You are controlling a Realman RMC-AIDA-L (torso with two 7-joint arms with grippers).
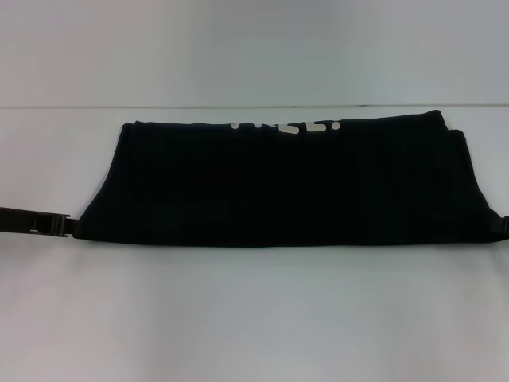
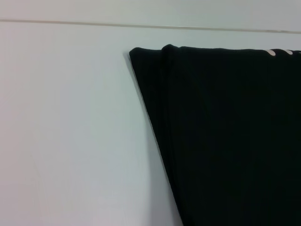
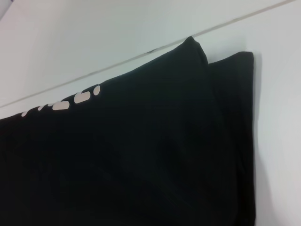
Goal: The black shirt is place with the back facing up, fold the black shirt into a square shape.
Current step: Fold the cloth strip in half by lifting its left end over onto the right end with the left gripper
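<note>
At bench centre, near far edge: black shirt (image 1: 286, 187) lying as wide folded band, lettering (image 1: 286, 126) peeking at far fold | left gripper (image 1: 73, 226) sitting at its near-left corner, likely pinching for next fold, closure unclear | right gripper (image 1: 503, 225) mirroring at near-right corner, closure unclear

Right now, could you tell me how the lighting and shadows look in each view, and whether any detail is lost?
Head view: even, soft light on the white table; the black shirt reads as a nearly flat dark mass. Left wrist view: a faint shadow beside the shirt's edge, layered folds just visible. Right wrist view: the white lettering is soft-edged.
</note>
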